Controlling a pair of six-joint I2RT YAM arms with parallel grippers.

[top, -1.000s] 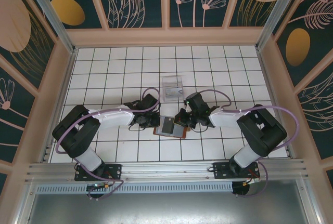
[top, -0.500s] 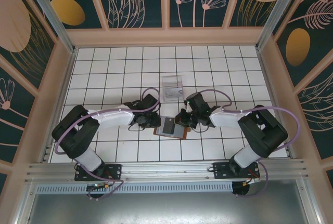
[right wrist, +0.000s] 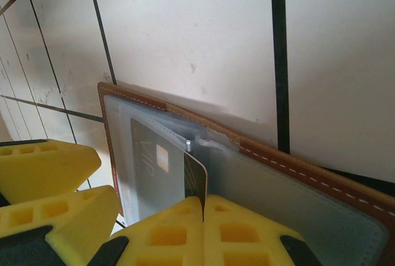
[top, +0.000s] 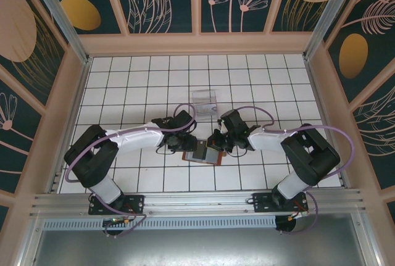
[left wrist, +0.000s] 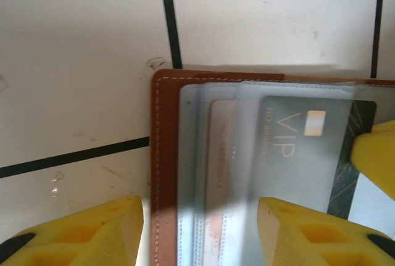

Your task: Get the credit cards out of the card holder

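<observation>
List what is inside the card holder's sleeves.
A grey VIP card lies in the front sleeve, a pale pinkish card behind it. Anything deeper in the card holder is covered.

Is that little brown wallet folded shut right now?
No: in the left wrist view the card holder lies open on the tiles, and its clear sleeves show the credit cards, one marked VIP.

Top view: bright, even overhead light on the white tabletop (top: 136, 74), sharp, soft shadows under the arms. Left wrist view: pale, hazy, a shadow across the card holder (left wrist: 163, 173), sheen over the credit cards (left wrist: 296, 149). Right wrist view: bright, the right gripper (right wrist: 203, 207) slightly soft up close.
</observation>
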